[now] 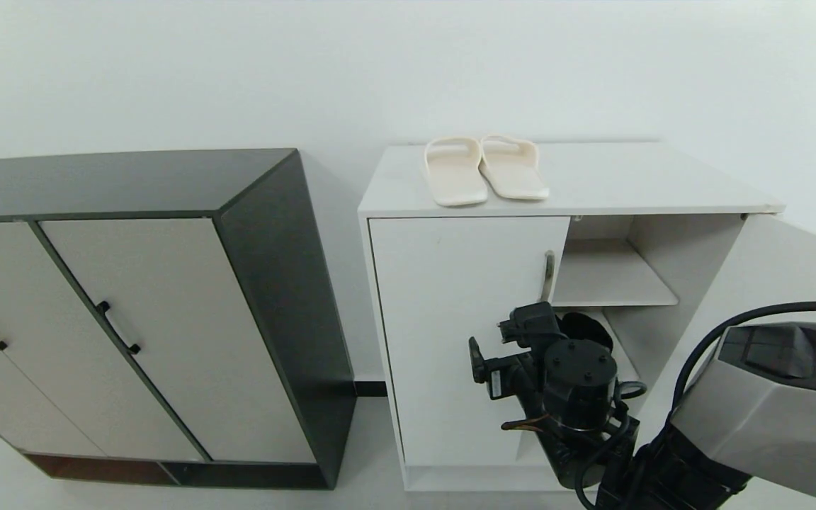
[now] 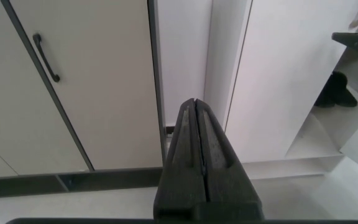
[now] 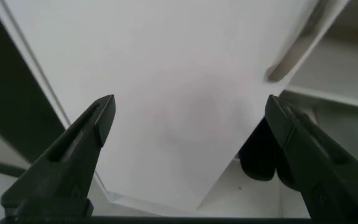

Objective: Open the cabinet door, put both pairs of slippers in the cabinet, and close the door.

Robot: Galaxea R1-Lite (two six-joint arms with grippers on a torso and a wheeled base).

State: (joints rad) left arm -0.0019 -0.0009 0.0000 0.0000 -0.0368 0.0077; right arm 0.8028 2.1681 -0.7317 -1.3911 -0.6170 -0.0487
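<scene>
A cream pair of slippers point(image 1: 486, 168) lies on top of the white cabinet point(image 1: 649, 180). The cabinet's right door point(image 1: 797, 273) stands wide open, while its left door point(image 1: 461, 333) with a metal handle point(image 1: 548, 275) is closed. A black pair of slippers point(image 1: 587, 327) rests on the lower shelf inside, partly hidden by my right arm. My right gripper point(image 1: 501, 338) is open and empty in front of the closed left door, close to the black slippers point(image 3: 263, 155). My left gripper point(image 2: 195, 104) is shut on nothing, low before the gap between the two cabinets.
A dark cabinet point(image 1: 167, 184) with three pale doors and black handles stands left of the white one, a narrow gap between them. An upper shelf point(image 1: 610, 280) inside the white cabinet is bare. A white wall is behind everything.
</scene>
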